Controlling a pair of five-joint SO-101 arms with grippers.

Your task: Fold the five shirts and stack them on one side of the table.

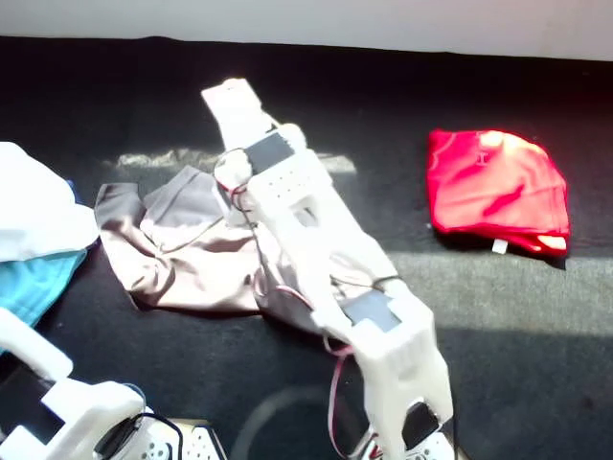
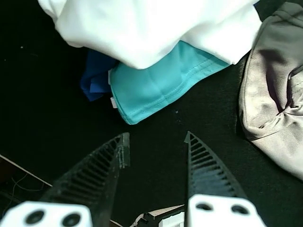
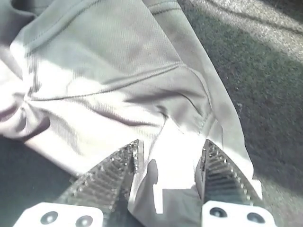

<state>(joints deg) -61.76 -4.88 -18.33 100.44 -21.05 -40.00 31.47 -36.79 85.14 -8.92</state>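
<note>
A crumpled grey shirt (image 1: 192, 251) lies left of the table's middle. My right arm (image 1: 306, 220) stretches over it. My right gripper (image 3: 171, 147) is open just above the grey shirt (image 3: 118, 71), one finger on each side of a sunlit fold near its edge. A folded red shirt (image 1: 498, 184) rests at the right. At the left edge a white shirt (image 1: 34, 206) lies over a teal shirt (image 1: 34, 283). My left gripper (image 2: 156, 142) hangs open and empty over bare table, short of the teal shirt (image 2: 161, 80), white shirt (image 2: 151, 23) and a blue shirt (image 2: 94, 78).
The table (image 1: 536, 326) has a dark cover, with a bright sun patch across its middle. My left arm (image 1: 67, 412) sits at the front left corner, with cables beside it. Bare cloth stretches at the front right and along the far edge.
</note>
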